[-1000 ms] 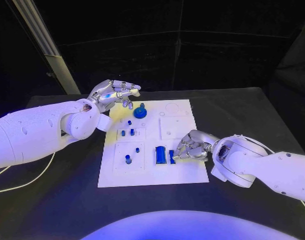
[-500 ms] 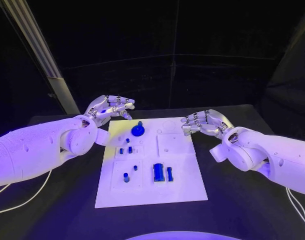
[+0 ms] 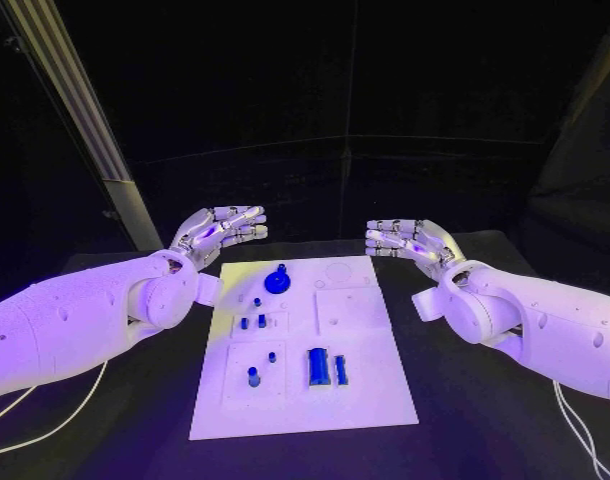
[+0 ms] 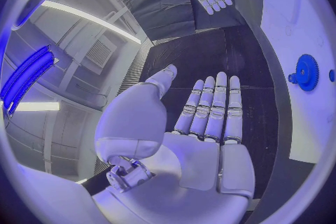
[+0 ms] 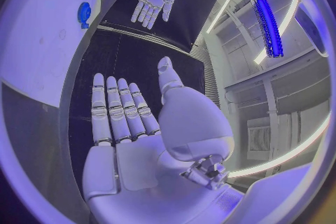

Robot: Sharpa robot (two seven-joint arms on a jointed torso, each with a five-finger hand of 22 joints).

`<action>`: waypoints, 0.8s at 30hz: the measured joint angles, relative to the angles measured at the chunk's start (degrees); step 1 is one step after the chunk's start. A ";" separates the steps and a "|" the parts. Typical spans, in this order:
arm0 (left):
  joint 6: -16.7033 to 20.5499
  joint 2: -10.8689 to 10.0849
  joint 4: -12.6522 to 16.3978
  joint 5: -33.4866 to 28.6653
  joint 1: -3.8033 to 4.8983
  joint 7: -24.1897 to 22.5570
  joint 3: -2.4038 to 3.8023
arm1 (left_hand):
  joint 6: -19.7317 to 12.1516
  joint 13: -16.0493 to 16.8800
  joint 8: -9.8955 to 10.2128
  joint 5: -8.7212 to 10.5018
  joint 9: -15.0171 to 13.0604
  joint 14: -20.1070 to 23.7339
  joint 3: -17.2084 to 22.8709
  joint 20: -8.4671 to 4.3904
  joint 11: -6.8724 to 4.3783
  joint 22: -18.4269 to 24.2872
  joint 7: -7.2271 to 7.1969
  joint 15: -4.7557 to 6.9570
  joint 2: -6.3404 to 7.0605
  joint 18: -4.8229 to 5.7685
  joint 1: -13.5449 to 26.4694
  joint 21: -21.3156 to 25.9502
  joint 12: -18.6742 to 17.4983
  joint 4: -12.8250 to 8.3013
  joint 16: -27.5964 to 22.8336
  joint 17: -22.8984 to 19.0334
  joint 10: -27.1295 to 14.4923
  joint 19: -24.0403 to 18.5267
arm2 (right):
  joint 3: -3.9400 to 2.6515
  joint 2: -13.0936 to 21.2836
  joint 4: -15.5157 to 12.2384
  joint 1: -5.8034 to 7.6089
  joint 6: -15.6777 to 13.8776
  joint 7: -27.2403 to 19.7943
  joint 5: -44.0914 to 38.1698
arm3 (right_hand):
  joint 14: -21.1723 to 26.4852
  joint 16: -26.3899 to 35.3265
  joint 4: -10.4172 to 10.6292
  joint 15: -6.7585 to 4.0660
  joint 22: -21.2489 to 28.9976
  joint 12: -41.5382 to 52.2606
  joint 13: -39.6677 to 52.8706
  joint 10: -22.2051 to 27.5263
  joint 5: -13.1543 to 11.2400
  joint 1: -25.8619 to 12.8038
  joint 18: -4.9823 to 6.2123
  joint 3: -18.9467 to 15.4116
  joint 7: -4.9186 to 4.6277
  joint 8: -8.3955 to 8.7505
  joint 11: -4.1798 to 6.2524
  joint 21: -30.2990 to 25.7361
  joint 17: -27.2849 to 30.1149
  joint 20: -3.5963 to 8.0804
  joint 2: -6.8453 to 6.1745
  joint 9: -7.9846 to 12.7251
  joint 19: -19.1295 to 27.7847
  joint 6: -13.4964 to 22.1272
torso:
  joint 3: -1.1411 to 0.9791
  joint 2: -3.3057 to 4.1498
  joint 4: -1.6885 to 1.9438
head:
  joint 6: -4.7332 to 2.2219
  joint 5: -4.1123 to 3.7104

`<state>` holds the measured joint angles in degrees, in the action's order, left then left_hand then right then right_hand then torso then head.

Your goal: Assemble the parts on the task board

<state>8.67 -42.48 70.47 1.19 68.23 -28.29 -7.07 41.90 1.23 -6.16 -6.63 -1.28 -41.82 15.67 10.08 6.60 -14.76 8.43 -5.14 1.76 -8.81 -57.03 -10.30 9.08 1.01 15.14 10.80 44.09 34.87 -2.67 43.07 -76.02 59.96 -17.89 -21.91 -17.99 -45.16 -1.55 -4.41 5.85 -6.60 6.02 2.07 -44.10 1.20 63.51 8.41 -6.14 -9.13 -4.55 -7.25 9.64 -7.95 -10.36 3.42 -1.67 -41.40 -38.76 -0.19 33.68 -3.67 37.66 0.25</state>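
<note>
the bench [image 3: 507,400] is black and carries the white board [image 3: 305,400] at its middle, long side running from 12 to 6 o'clock. the left arm [image 3: 60,320] comes in from 9 o'clock and the right arm [image 3: 565,320] from 3 o'clock, both lifted above the bench on either side of the board's far end.

the left robot hand [image 3: 219,232] hovers off the board's 11 o'clock corner, palm facing sideways, fingers [image 4: 213,106] straight and side by side, released and holding nothing. the right robot hand [image 3: 409,240] hovers off the 1 o'clock corner in the same flat pose, fingers [image 5: 115,106] stretched out, also released and empty.

on the board, a blue gear [image 3: 278,281] sits near the far end, at about 11 o'clock from the board's middle. two tall blue blocks [image 3: 317,366] stand side by side toward 6 o'clock, the left one wider. small blue pegs [image 3: 253,322] stand in the left column: a pair just below the gear, and others [image 3: 253,377] further toward 7 o'clock. all parts are well apart from both robot hands.
</note>
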 measured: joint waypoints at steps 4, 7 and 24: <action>2.08 -0.33 2.39 0.00 -1.01 0.04 0.96 | -6.96 -0.63 1.65 1.21 0.66 6.94 -2.60 -1.68 -1.17 2.45 -1.43 2.49 -0.92 1.34 9.46 1.71 -1.47 -0.53 -2.54 -1.78 -7.31 -5.77 | 0.47 0.15 -2.48 0.00 -2.07 -0.22 1.20 | 7.34 0.72 2.35 -2.14 1.08 -1.74 -1.09 7.18 -0.52 -10.33 -0.89 1.45 1.48 2.28 1.18 -1.54 1.29 1.69 -1.74 0.86 6.74 6.32 | 0.07 -0.82 1.26 | -1.58 -0.10; 5.03 -0.71 5.00 -0.05 -2.13 0.03 2.00 | -10.97 -0.87 3.31 3.00 0.90 10.96 -4.12 -2.65 -2.96 3.86 -2.25 3.52 -1.25 1.75 14.91 2.69 -2.35 -0.69 -3.94 -2.83 -11.55 -9.13 | 0.98 0.38 -5.08 0.09 -4.94 -0.82 3.04 | 11.68 0.78 3.09 -3.56 2.72 -3.35 -1.45 11.38 -0.66 -16.39 -1.80 3.23 2.35 3.13 1.98 -2.50 2.04 2.66 -2.37 1.16 10.71 10.04 | 0.13 -1.54 2.26 | -2.59 -0.18; 28.63 -2.06 18.65 -0.96 -7.88 -0.29 6.81 | -26.49 -1.16 5.68 6.19 1.20 26.42 -9.71 -8.85 -6.39 9.43 -7.84 5.05 -1.75 6.69 36.03 8.90 -8.00 -1.07 -9.61 -9.12 -27.86 -21.94 | 2.69 1.57 -13.85 0.09 -22.86 -5.72 15.49 | 28.41 1.29 4.35 -5.68 6.35 -5.60 -1.98 27.70 -0.89 -39.93 -6.35 5.54 8.28 4.11 6.87 -8.49 7.46 8.94 -3.36 1.59 25.97 24.36 | 0.19 -2.48 3.65 | -3.28 -0.26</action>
<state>37.30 -44.55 89.13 0.23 60.35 -28.58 -0.26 15.41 0.07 -0.48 -0.44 -0.08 -15.40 5.95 1.23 0.21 -5.33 0.59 -0.10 0.01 -2.12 -20.99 -1.40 1.07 -0.06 5.52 1.69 16.23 12.93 0.02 44.64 -89.86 60.04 -40.75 -27.63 -2.50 -16.74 -0.27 -0.07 0.17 -0.25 0.41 0.08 -16.40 0.32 23.58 2.06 -0.60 -0.85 -0.44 -0.38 1.14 -0.49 -1.42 0.06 -0.08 -15.43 -14.41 0.00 31.20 -0.03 34.38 -0.01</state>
